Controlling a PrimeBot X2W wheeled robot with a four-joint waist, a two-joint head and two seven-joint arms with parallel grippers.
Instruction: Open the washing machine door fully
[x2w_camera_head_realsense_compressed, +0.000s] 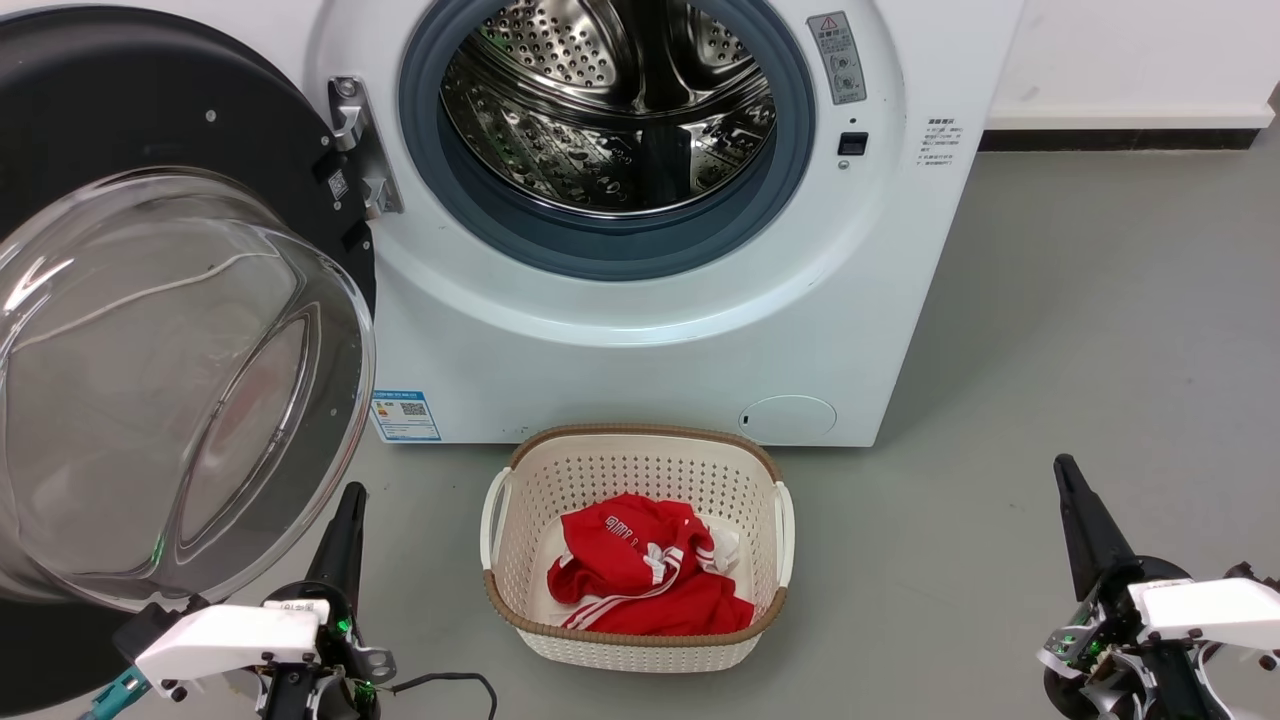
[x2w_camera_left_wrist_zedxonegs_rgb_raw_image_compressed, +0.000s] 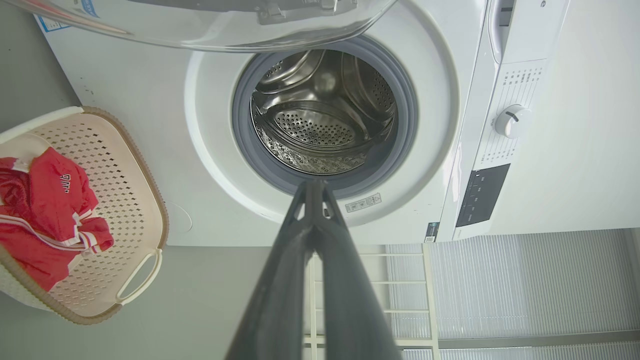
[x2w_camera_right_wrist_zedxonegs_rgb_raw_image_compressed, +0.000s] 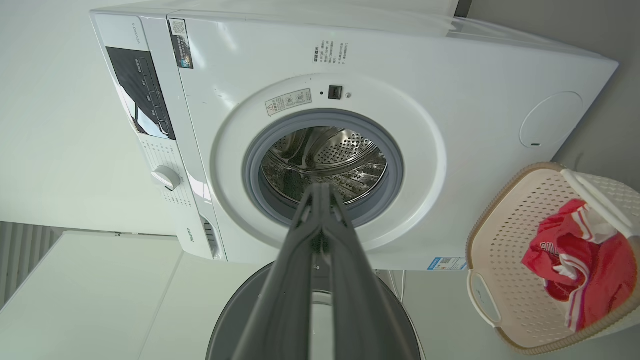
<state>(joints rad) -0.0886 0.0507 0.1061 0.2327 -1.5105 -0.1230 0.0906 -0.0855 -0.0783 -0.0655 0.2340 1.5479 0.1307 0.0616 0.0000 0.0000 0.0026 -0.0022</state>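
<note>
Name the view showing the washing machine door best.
Head view: the washing machine door, disc, glass bowl and hinge, swung open. Left wrist view catches its glass edge; right wrist view, a partial dark disc.

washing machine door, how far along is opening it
Done: the washing machine door is swung wide on its hinge to the robot's left, leaving the drum fully exposed. In hand: nothing; the left gripper and right gripper are both shut, low and off the door. Left: at most a final push, if the hinge allows more; that cannot be told.
</note>
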